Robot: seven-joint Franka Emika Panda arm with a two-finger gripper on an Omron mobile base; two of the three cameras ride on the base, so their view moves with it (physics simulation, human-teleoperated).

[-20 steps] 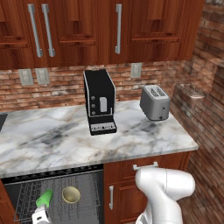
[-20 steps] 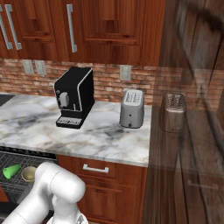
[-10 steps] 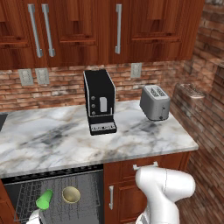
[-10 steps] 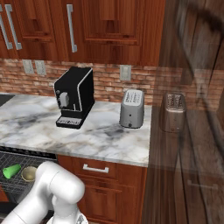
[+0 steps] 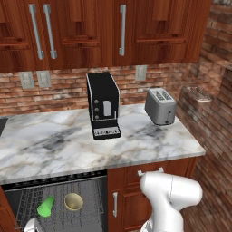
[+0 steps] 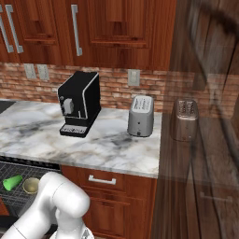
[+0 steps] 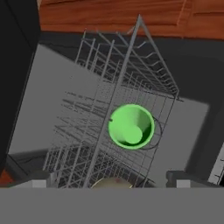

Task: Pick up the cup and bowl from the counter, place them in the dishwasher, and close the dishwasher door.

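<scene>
Hand view looks down into the dishwasher [image 7: 52, 109], and we see the cup [image 7: 131, 126] lying in the wire rack [image 7: 109, 87] with its mouth toward the camera; a tan edge at the bottom of that view is probably the bowl [image 7: 111, 183], though too little of it shows to be sure. From the left base view we find the cup [image 5: 45, 205] on its side and the bowl [image 5: 73, 201] just beside it, both in the rack of the open dishwasher [image 5: 54, 199] below the worktop [image 5: 90, 145]. The end effector [image 7: 111, 179] hangs above the rack with its jaws spread wide and nothing between them.

We judge both dishes loaded, so the step in hand is the last one: closing the dishwasher door. That calls for drawing the hand clear of the rack, getting under or behind the lowered door, and swinging it up until it shuts.

On the marbled worktop stand a black coffee machine [image 5: 103, 105] and a silver toaster [image 5: 160, 106], well apart. Behind them runs a brick wall [image 5: 63, 90] with outlets, under reddish wooden cabinets [image 5: 113, 27].
</scene>
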